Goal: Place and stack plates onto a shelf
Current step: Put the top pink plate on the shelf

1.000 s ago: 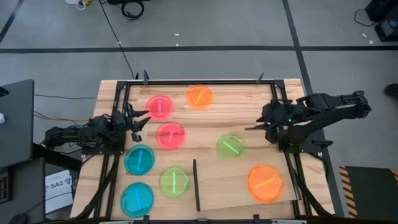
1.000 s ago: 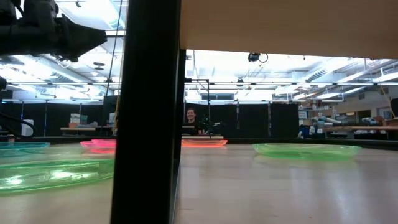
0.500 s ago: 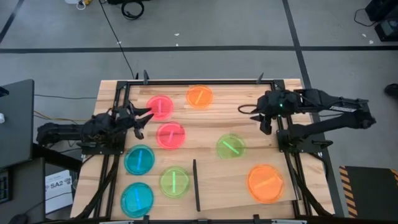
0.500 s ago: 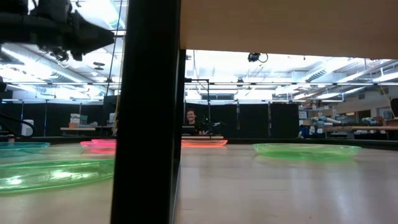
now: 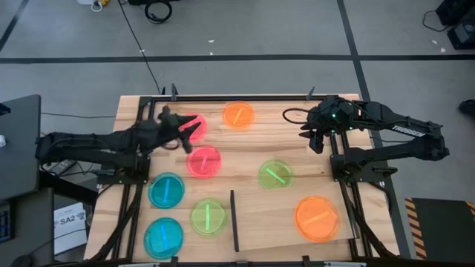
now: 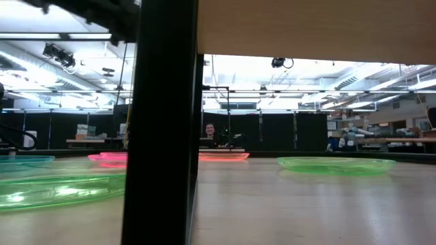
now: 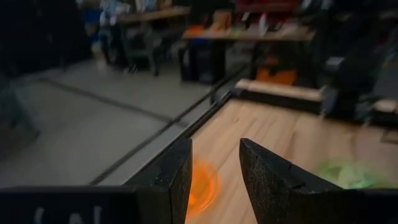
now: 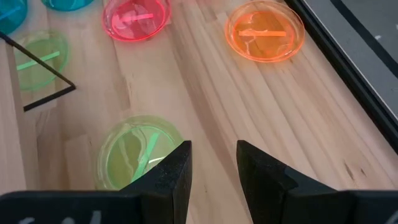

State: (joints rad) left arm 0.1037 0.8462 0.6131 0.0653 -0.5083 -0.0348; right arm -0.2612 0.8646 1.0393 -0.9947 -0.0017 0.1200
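Observation:
Eight translucent plates lie flat on the wood. In the high view they are pink (image 5: 194, 121), pink (image 5: 203, 161), orange (image 5: 238, 115), green (image 5: 275, 174), blue (image 5: 166, 190), green (image 5: 208, 216), blue (image 5: 163, 237) and orange (image 5: 317, 219). The shelf (image 5: 274, 222) is a pale board with a black strip (image 5: 234, 220); the near orange plate rests on it. My left gripper (image 5: 191, 132) hovers open over the far pink plate. My right gripper (image 5: 313, 141) hangs open near the far right corner, above bare wood. Its wrist view looks down on the green plate (image 8: 140, 152).
A black frame rail (image 5: 237, 97) runs along the table's far edge, with arm mounts at both sides. In the low view a black upright (image 6: 163, 122) blocks the middle. A person (image 6: 208, 131) sits far behind the table. Bare wood lies between the plates near the right side.
My left arm has reached out from the table's left edge toward the far right and risen; its gripper now hangs over the far pink plate. My right arm has swung toward the far edge. No plate has moved.

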